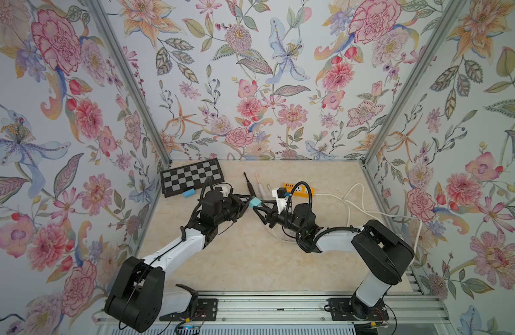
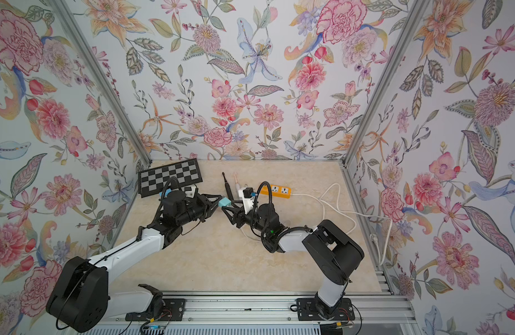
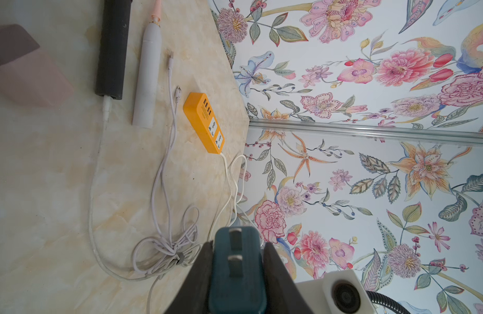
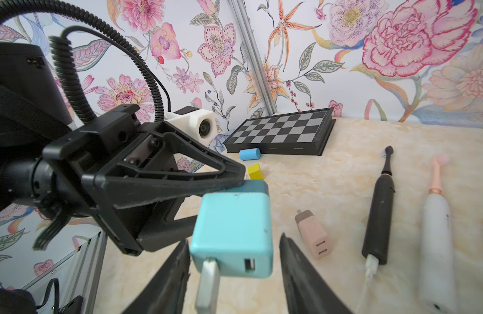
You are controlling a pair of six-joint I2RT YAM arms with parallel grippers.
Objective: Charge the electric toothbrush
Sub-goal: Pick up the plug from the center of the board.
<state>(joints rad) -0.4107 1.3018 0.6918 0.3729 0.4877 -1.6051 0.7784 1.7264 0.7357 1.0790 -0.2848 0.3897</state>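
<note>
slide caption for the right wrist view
Left gripper holds a teal charger, cable plugged in, between the open right gripper

the left arm [image 1: 175, 246] and right arm [image 1: 334, 240] are white links between black joints. behind the black triangular fingers [image 4: 164, 185], a ribbed black cable [image 4: 69, 78] passes a white camera block [image 4: 205, 127].

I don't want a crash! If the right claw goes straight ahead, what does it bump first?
The right claw would probably meet the teal charger block first, ahead between its open fingers. The left claw grips that block; a white USB plug sits in it.
</note>
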